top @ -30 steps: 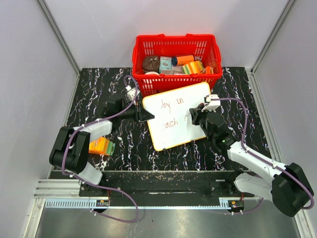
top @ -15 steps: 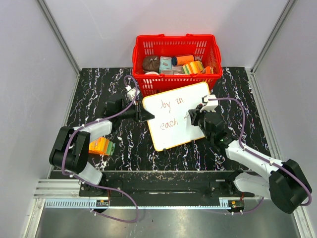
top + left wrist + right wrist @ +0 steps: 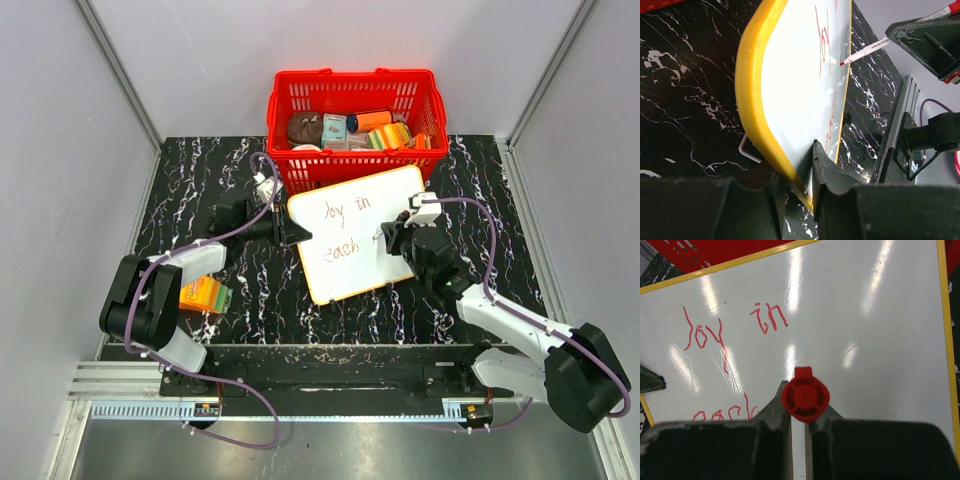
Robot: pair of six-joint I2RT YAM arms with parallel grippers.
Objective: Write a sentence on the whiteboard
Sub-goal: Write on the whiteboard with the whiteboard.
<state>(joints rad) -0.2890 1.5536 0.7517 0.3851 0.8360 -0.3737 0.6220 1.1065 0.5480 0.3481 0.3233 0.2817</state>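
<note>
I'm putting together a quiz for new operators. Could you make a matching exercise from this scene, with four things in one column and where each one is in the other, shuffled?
1 whiteboard
2 marker
3 red basket
4 orange box

A held in the right gripper
B on the table, left of the whiteboard
C edge clamped in the left gripper
D beyond the whiteboard, at the far edge

Pairs: 1-C, 2-A, 3-D, 4-B

Lab test cell, plain walls (image 3: 330,40), aluminium rail (image 3: 120,382)
</note>
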